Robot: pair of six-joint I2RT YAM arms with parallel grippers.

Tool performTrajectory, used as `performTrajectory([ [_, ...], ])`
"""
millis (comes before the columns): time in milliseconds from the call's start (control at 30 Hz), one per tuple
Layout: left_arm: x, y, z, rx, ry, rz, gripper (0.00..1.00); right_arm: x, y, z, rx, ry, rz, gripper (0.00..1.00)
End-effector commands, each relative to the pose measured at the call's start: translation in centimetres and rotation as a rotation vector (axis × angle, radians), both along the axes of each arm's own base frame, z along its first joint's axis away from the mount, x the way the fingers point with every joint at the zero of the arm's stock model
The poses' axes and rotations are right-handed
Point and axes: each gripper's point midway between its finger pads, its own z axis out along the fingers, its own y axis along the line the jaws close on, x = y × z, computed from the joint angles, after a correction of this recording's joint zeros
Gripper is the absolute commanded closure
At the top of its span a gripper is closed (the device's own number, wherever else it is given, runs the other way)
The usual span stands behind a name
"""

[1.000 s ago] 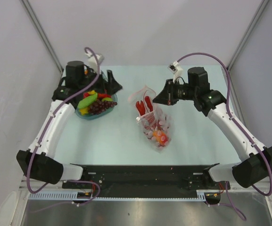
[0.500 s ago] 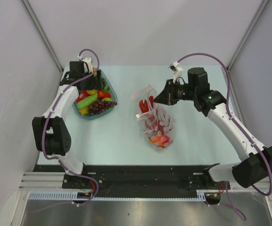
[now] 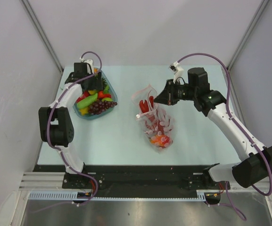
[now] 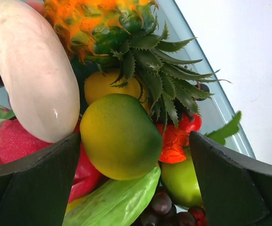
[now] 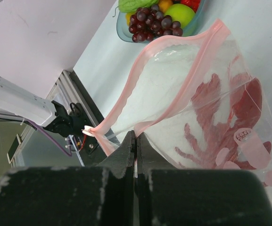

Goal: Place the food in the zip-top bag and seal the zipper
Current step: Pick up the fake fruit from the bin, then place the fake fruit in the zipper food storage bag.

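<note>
The left claw (image 3: 92, 79) hangs over the far end of a blue-green tray (image 3: 91, 117) at the left rear of the surface (image 3: 117, 141). Its fingers (image 4: 37, 183) are spread wide. In the left wrist view a round green-yellow fruit (image 4: 119, 136) sits between them, and neither finger visibly touches it. Around this fruit the food (image 3: 95, 101) is heaped in the tray: a pineapple (image 4: 112, 23) behind it, a pale beige oval piece (image 4: 32, 70) to one side, a long green vegetable (image 4: 117, 202) under it, and purple grapes (image 3: 101, 107) at the tray's near end.

The zip-top bag (image 3: 155, 120) lies near the middle of the surface, well apart from the tray, with its mouth turned towards the far edge. The right claw (image 3: 156, 100) has its fingers pressed together on the bag's rim at the mouth (partway along one side of the pink strip, as the right wrist view shows), lifting that side so the mouth gapes. The zipper (image 5: 136, 70) runs unsealed along the raised rim, its two sides parted. Some food is already inside: small orange and red pieces (image 3: 159, 139) gathered at the bag's closed near end and longer red ones (image 3: 145, 106) close to the mouth.
</note>
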Motion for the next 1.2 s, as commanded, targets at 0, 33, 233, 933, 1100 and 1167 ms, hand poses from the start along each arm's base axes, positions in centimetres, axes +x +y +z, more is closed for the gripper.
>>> performTrajectory([
  [0, 1.9, -0.3, 1.5, -0.014, -0.063, 0.002, 0.01, 0.0, -0.2, 1.6, 0.017, -0.062, 0.006, 1.00],
  [33, 2.0, -0.4, 1.4, -0.012, -0.061, -0.002, 0.01, 0.0, -0.3, 1.6, 0.017, -0.062, 0.004, 1.00],
  [233, 1.9, -0.4, 1.8, -0.014, -0.069, -0.003, 0.20, 0.2, -0.2, 1.6, 0.018, -0.064, 0.003, 1.00],
  [933, -11.4, -17.5, 22.3, -0.376, -0.399, -0.622, 0.40, 0.4, 0.5, 1.7, 0.036, -0.057, 0.017, 1.00],
  [1100, -16.9, -25.1, 20.9, -0.478, -0.324, -0.773, 0.38, 0.4, 0.8, 1.8, 0.046, -0.063, 0.022, 1.00],
  [1167, -18.8, -27.2, 19.1, -0.480, -0.280, -0.829, 0.38, 0.4, 0.9, 1.9, 0.051, -0.067, 0.029, 1.00],
])
